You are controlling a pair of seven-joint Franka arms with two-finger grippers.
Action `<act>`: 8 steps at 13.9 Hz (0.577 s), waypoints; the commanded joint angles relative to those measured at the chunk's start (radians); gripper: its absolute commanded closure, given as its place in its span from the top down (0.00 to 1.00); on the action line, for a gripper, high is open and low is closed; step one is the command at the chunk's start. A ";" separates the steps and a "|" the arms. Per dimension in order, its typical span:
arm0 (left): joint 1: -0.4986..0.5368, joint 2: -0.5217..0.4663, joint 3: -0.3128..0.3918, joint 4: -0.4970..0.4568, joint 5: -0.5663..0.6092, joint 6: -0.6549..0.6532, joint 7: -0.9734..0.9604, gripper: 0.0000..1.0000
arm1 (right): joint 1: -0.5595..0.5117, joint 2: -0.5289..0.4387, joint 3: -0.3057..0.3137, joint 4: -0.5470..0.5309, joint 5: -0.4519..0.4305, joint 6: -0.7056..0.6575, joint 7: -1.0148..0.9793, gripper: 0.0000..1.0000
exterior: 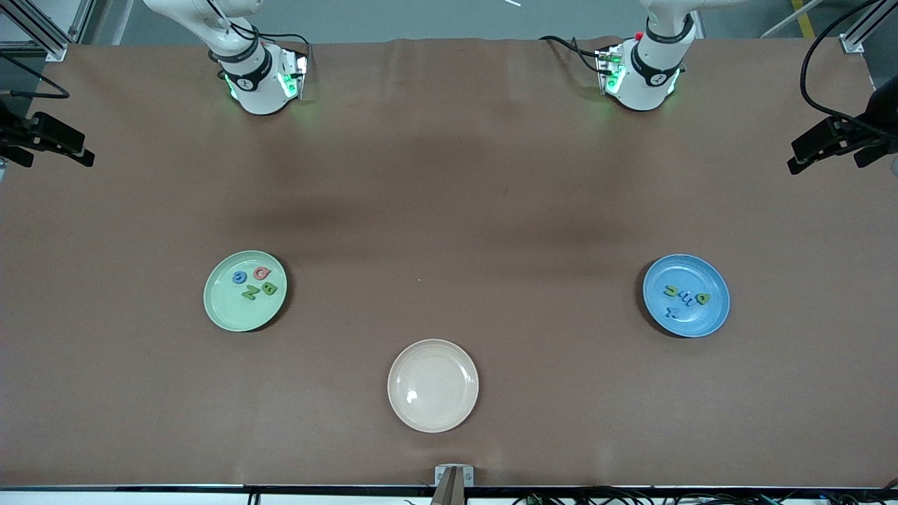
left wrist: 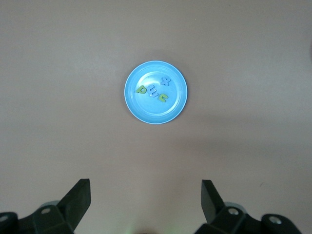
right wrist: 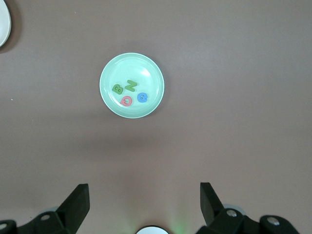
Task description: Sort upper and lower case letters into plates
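The pale mint green plate [exterior: 219, 308] lies toward the right arm's end of the table and holds several capital letters [exterior: 256, 284]: a green B, a green N, a pink one and a blue one. The sky blue plate [exterior: 707, 319] lies toward the left arm's end and holds several small green and blue letters [exterior: 687, 298]. My left gripper [left wrist: 146, 187] hangs open and empty high above the table, with the blue plate [left wrist: 146, 109] in its view. My right gripper [right wrist: 144, 190] is also open and empty, looking down on the mint plate [right wrist: 141, 68]. Both grippers show in the front view.
A cream-beige plate [exterior: 433, 410] with nothing in it lies nearest the front camera, midway between the two other plates. Both arm bases [exterior: 259, 77] [exterior: 642, 73] stand at the table's edge farthest from the front camera. Brown cloth covers the table.
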 commanded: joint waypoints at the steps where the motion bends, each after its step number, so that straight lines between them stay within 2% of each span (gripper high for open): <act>1: 0.004 0.000 0.002 0.014 0.007 -0.009 0.019 1.00 | -0.033 -0.040 0.045 -0.040 -0.015 0.015 -0.012 1.00; 8: -0.002 -0.002 -0.009 0.017 0.018 -0.017 0.020 1.00 | -0.024 -0.040 0.044 -0.040 -0.015 0.017 -0.010 1.00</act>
